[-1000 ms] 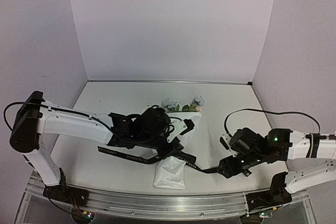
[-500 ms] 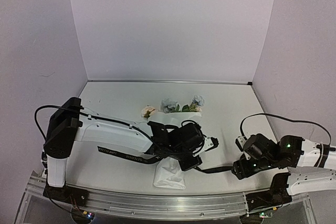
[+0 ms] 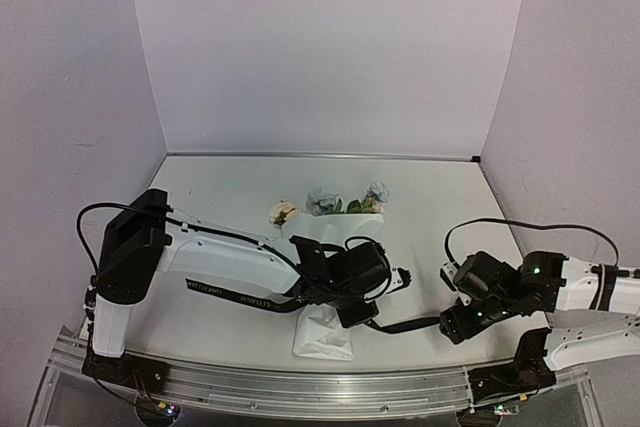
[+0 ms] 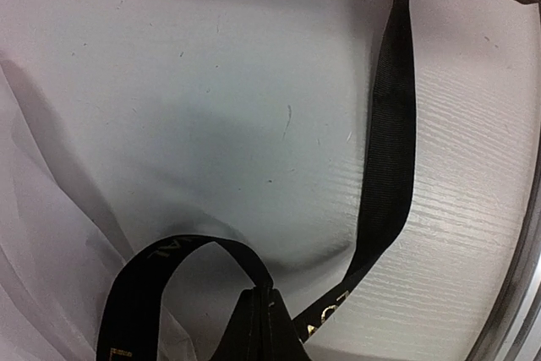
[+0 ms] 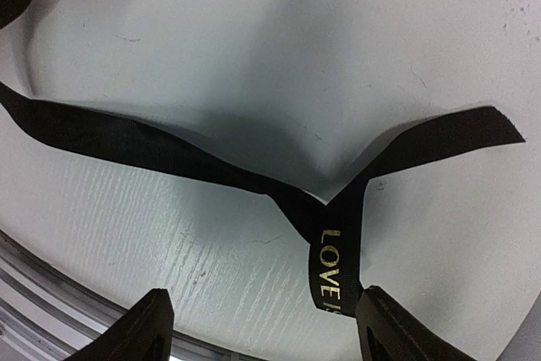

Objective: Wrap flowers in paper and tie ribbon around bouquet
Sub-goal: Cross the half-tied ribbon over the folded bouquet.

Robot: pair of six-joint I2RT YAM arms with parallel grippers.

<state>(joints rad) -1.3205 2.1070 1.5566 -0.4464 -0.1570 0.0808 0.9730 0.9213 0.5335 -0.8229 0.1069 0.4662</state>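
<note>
Ribbon [image 3: 405,325], black with gold lettering, runs along the near side of the tabletop [image 3: 220,187]. Right hand [image 5: 270,331] is spread around the ribbon's right end. Left hand [image 4: 258,327], fingers pressed together, pinches a loop of ribbon beside the bouquet [image 3: 325,332], a white paper cone lying mid-tabletop. Its flowers [image 3: 325,200] point toward the far wall.

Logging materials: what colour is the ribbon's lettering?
Gold on the black ribbon, clearest in the right wrist view.
</note>
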